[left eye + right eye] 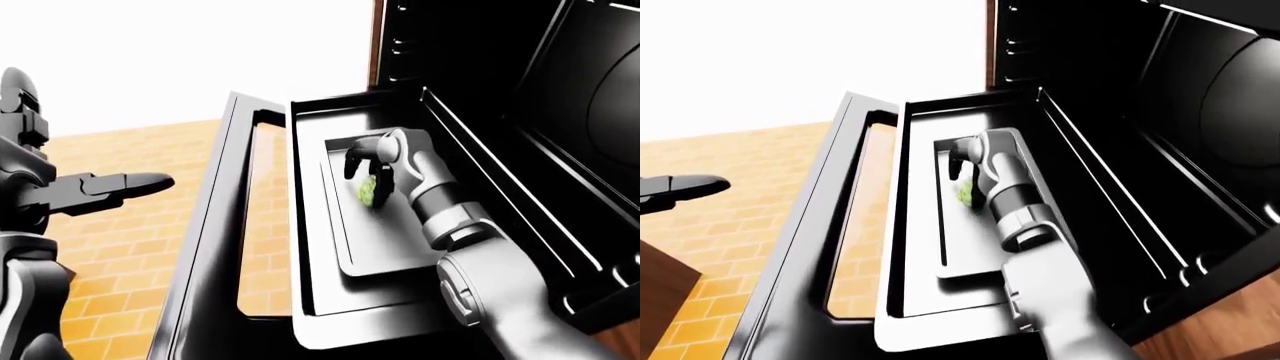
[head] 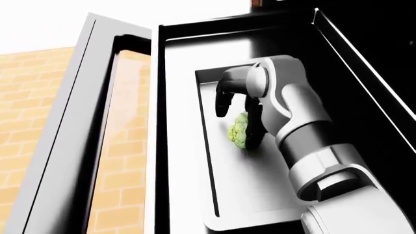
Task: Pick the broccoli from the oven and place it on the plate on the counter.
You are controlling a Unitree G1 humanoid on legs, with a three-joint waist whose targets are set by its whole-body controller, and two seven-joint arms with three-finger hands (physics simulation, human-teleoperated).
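A green broccoli [image 2: 238, 131] lies on a grey tray [image 2: 250, 190] on the pulled-out oven rack. My right hand [image 2: 238, 116] reaches in from the lower right and hangs over it. Its dark fingers [image 2: 222, 103] curl down just above and left of the broccoli, and another finger [image 2: 255, 127] rests against the broccoli's right side, so the hand is open about it. In the left-eye view my left hand [image 1: 140, 184] is held out at the far left, open and holding nothing. No plate shows in any view.
The oven door [image 2: 84, 146] with its glass pane stands open to the left of the tray. The dark oven cavity [image 1: 560, 112] and its side rails lie to the right. Tan brick-patterned surface [image 2: 26, 97] shows beyond the door.
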